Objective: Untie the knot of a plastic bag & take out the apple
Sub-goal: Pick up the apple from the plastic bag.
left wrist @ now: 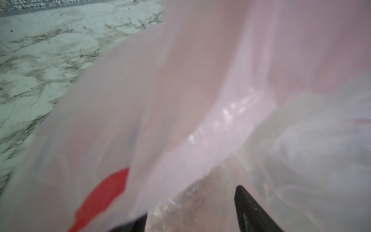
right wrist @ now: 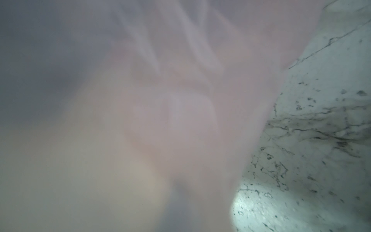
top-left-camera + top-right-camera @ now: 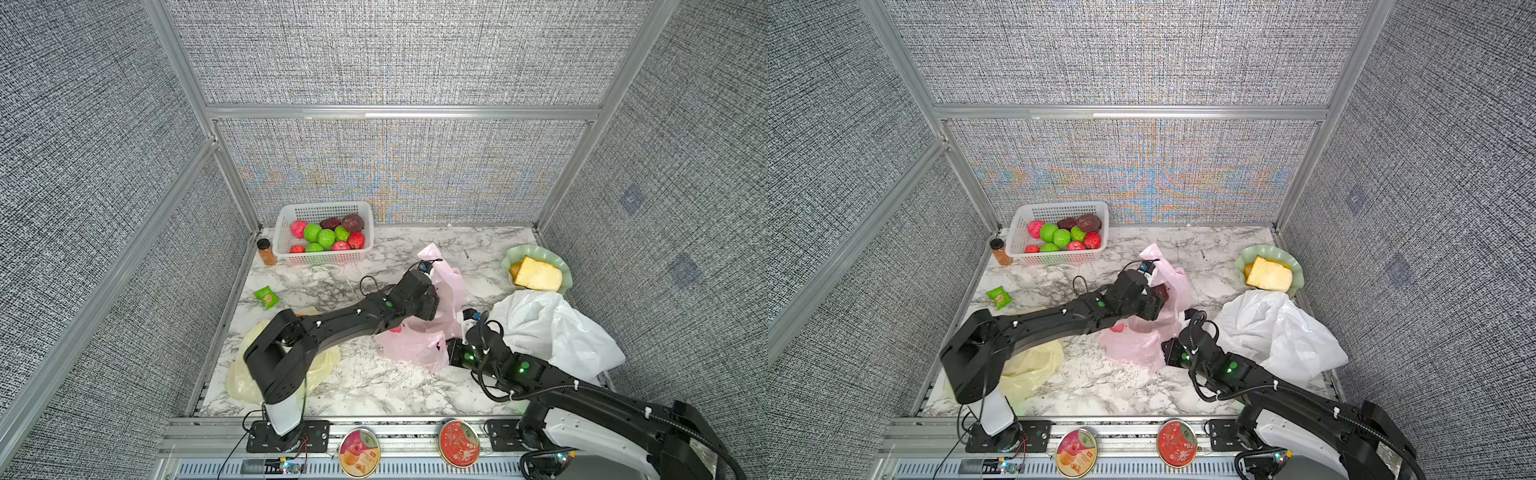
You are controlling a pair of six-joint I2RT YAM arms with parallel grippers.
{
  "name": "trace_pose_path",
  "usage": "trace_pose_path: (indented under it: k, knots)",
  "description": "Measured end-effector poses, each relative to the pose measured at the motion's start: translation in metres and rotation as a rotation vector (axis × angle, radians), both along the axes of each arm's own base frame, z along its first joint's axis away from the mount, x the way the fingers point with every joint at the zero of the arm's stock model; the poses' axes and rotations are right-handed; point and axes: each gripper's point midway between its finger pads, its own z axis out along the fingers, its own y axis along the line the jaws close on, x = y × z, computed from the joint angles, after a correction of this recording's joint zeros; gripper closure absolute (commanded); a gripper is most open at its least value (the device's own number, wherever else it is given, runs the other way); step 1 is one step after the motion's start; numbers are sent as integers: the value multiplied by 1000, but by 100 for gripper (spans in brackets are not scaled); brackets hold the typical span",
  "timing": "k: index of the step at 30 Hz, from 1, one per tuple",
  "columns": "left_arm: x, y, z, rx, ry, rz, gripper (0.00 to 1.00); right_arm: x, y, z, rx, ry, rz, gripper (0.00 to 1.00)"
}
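Note:
The pink plastic bag lies crumpled mid-table. My left gripper reaches into its upper part. A dark red apple shows right at that gripper's tip. In the left wrist view the left gripper has its jaws apart around a brownish thing under crinkled film, amid the bag. My right gripper is shut on the bag's near right corner. Pink film hides its fingers in the right wrist view. The knot is out of view.
A white basket of fruit stands at the back left, a spice jar beside it. A green packet and a yellow bag lie left. A white bag and a green plate with bread lie right.

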Motion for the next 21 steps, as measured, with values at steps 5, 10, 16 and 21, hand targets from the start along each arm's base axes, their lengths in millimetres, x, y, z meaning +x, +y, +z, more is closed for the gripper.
trace_pose_path:
  k: [5,10,16,21]
  knots:
    - [14,3,-40,105,56,35,27,13,-22,14,-46,-31,-100,36]
    - [23,3,-38,100,56,46,27,30,-55,37,-110,-83,-200,20]
    - [21,4,-39,99,62,39,27,58,-84,50,-189,-88,-261,13]
    - [18,5,-39,97,67,35,27,81,-78,42,-196,-33,-203,12]
